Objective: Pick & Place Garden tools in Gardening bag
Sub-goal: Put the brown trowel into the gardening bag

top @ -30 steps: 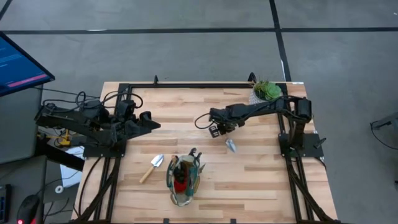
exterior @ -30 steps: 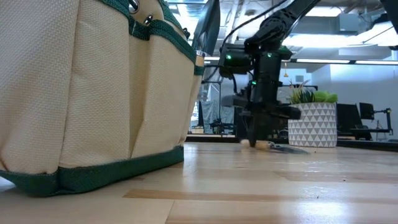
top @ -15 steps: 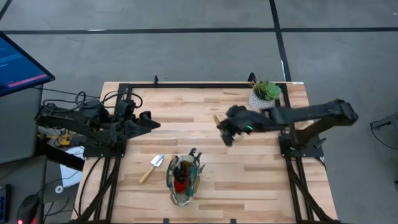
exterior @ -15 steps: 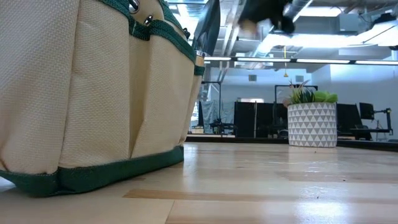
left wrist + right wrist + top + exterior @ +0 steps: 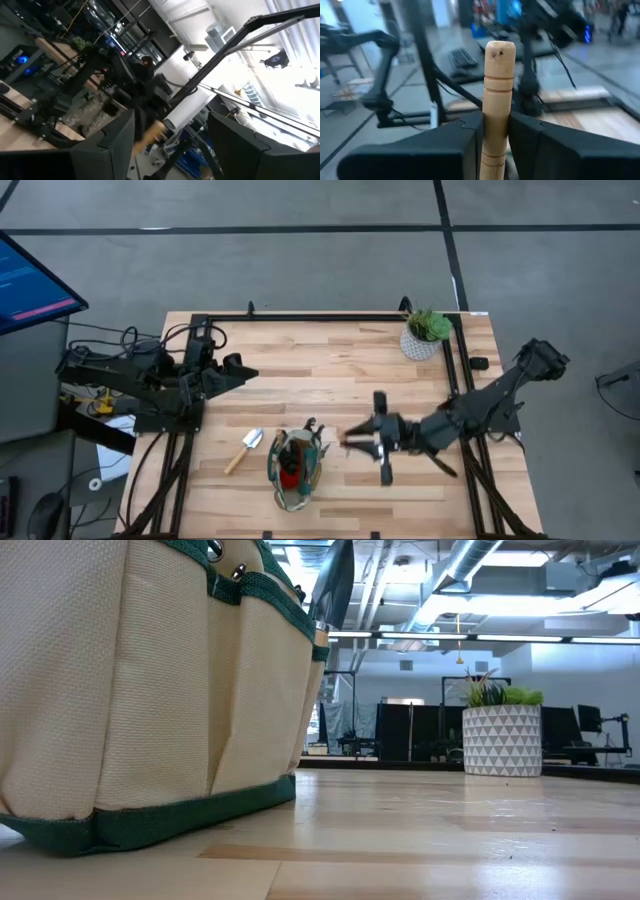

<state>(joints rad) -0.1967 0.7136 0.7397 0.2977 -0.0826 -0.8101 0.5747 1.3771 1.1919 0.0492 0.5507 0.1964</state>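
R arm (image 5: 400, 435) swung bagward; wrist cam shows trowel handle (image 5: 497, 100).

A pale wooden table (image 5: 330, 370) stands on a grey floor (image 5: 300, 270) crossed by dark lines, with a lit monitor (image 5: 30, 280) at its far left. On the tabletop's far side, a white patterned plant pot (image 5: 502, 740) sits before dark equipment racks (image 5: 400, 730), under exposed ceiling ducts (image 5: 470, 560) and strip lights (image 5: 560, 637).
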